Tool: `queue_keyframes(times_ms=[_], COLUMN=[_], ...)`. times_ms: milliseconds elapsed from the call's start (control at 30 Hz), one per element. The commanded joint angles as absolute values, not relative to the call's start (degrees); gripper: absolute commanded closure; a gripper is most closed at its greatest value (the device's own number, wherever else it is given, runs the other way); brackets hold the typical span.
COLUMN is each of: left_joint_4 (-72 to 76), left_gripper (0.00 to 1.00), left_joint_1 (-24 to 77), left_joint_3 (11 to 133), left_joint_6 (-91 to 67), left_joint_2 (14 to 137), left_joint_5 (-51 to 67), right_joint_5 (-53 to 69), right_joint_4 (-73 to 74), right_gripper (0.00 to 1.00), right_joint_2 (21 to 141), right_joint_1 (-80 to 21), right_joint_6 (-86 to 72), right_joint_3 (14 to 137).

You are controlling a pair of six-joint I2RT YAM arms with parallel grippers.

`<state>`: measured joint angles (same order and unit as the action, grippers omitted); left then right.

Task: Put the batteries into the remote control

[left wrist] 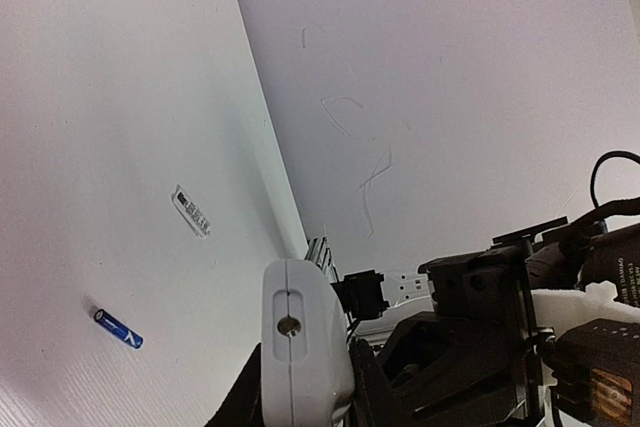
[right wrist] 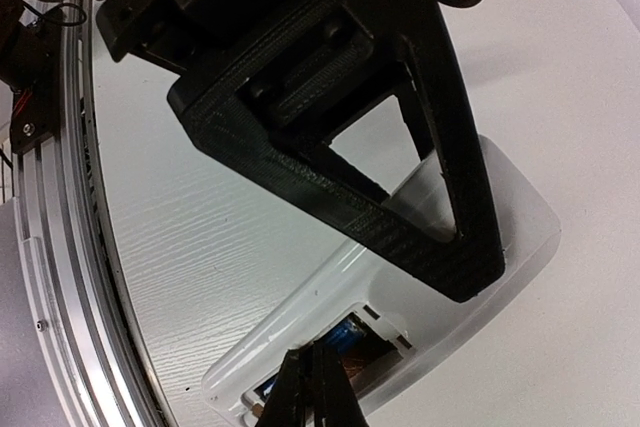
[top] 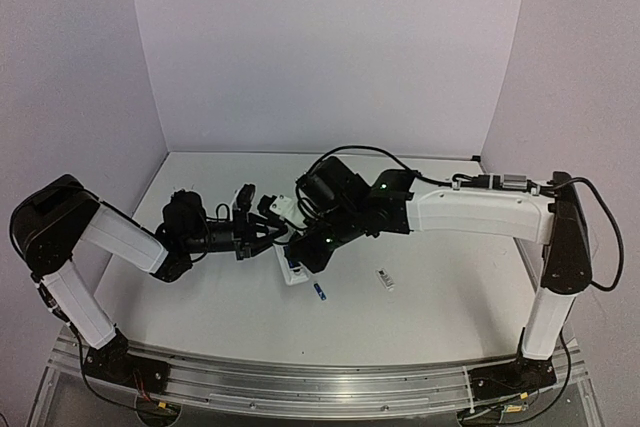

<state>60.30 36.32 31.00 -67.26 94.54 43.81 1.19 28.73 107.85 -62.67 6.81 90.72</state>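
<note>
The white remote control (top: 292,273) lies back up, one end clamped by my left gripper (top: 272,235). In the left wrist view that end (left wrist: 300,332) sits between the gripper's (left wrist: 305,399) dark fingers. My right gripper (top: 303,255) is shut, and its tips (right wrist: 316,359) rest at the open battery recess. One blue battery (right wrist: 352,330) lies inside the recess. The second blue battery (top: 320,291) lies on the table in front of the remote; it also shows in the left wrist view (left wrist: 118,328).
The small white cover piece (top: 385,278) with a label lies on the table to the right of the loose battery, and shows in the left wrist view (left wrist: 191,211). The left gripper's black finger frame (right wrist: 400,217) spans the remote close to my right fingers. Walls enclose the table.
</note>
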Motion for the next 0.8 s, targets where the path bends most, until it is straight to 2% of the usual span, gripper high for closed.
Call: queue_keyframes(times_ms=[0, 67, 267, 500, 767], left_joint_4=[64.1, 61.1, 46.8, 31.5, 24.3], left_gripper=[1.0, 1.0, 1.0, 1.0, 1.0], left_joint_1=[37.6, 37.5, 37.1, 37.0, 36.9], left_joint_3=[34.5, 34.3, 32.9, 31.8, 29.7], left_joint_6=[-65.9, -64.2, -56.1, -44.7, -38.2], left_joint_2=[89.4, 88.5, 83.6, 74.2, 63.3], left_joint_5=[46.4, 45.8, 40.6, 34.2, 32.7], right_joint_5=[0.0, -1.4, -5.5, -8.3, -15.1], right_joint_4=[26.5, 26.5, 26.5, 26.5, 26.5], right_gripper=[0.95, 0.93, 0.77, 0.55, 0.35], right_joint_2=[108.2, 106.0, 97.8, 89.7, 86.4], right_joint_1=[-62.9, -62.9, -62.9, -62.8, -62.5], right_joint_6=[4.1, 2.3, -4.5, -10.7, -17.9], right_joint_3=[92.2, 92.5, 90.2, 82.6, 73.8])
